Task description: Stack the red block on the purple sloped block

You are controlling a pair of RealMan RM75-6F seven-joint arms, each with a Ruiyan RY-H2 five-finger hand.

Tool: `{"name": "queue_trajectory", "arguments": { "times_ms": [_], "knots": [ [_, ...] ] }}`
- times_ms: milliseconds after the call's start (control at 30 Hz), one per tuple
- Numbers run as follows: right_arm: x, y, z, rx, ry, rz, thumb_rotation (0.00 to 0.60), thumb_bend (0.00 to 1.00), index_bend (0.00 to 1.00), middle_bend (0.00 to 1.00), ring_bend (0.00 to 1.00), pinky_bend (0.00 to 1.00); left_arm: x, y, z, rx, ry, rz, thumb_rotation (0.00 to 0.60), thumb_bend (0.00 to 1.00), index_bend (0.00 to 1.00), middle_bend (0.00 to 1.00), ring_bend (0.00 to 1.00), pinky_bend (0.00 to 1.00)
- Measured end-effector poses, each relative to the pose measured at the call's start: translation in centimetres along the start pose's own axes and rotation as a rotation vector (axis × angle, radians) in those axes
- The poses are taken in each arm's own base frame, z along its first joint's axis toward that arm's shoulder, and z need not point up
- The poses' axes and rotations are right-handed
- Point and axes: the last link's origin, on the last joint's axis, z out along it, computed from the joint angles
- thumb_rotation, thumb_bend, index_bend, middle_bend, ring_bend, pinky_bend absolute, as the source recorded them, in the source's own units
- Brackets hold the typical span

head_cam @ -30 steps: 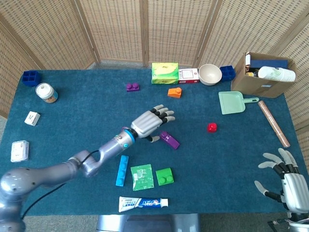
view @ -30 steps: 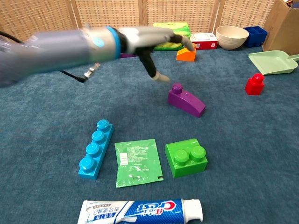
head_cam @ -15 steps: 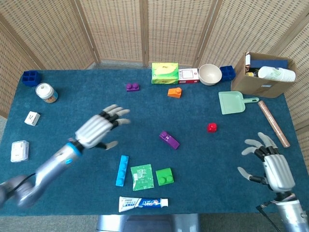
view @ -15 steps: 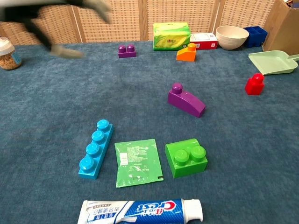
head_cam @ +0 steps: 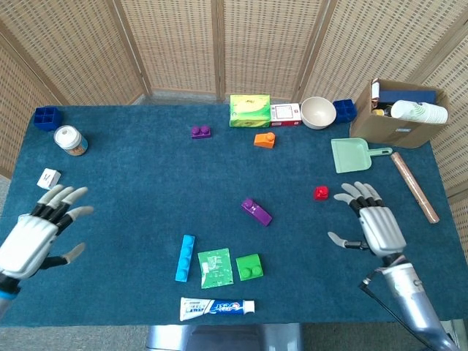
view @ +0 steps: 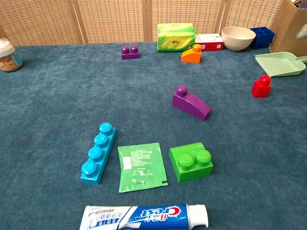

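The small red block (head_cam: 321, 193) (view: 261, 86) stands upright on the blue cloth, right of centre. The purple sloped block (head_cam: 257, 211) (view: 191, 103) lies near the middle, its single stud toward the far left. In the head view my right hand (head_cam: 374, 224) hovers open just right of and nearer than the red block, fingers spread, holding nothing. My left hand (head_cam: 35, 232) is open at the far left edge of the table, well away from both blocks. The chest view shows neither hand clearly.
Near the front lie a light blue long brick (head_cam: 185, 257), a green sachet (head_cam: 216, 268), a green block (head_cam: 249, 267) and a toothpaste tube (head_cam: 217, 306). A green dustpan (head_cam: 352, 154), a cardboard box (head_cam: 398, 110), a bowl (head_cam: 318, 112) and an orange block (head_cam: 265, 140) sit further back.
My left hand has swept from beside the purple sloped block back to the far left edge. My right hand has moved from the front right corner toward the red block.
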Motion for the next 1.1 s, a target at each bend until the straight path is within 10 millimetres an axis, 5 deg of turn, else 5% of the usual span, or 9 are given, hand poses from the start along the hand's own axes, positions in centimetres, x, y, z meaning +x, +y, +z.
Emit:
{"name": "queue_trajectory", "arguments": {
  "times_ms": [267,667,1100],
  "knots": [
    [-1.6,-1.7,4.3,-0.012,-0.057,-0.043,0.396,0.23,0.19,0.10,0.00,0.08,-0.5,-1.0,-2.5,0.035,-0.002,-0.019,0.600,0.35,0.26,0.02,0.00,0.00],
    [-4.3,-1.9,10.0,-0.088,-0.143,-0.137,0.400,0.23,0.26,0.12,0.00,0.08,-1.6,-0.7,-1.7,0.014,-0.018,-0.044,0.600,0.35,0.26,0.02,0.00,0.00],
    [-5.4,-0.8,13.6,-0.133,-0.182,-0.235,0.406,0.23,0.29,0.13,0.00,0.08,-2.2,-0.3,-1.2,0.007,-0.023,-0.052,0.600,0.35,0.26,0.01,0.00,0.00]
  ]
}}
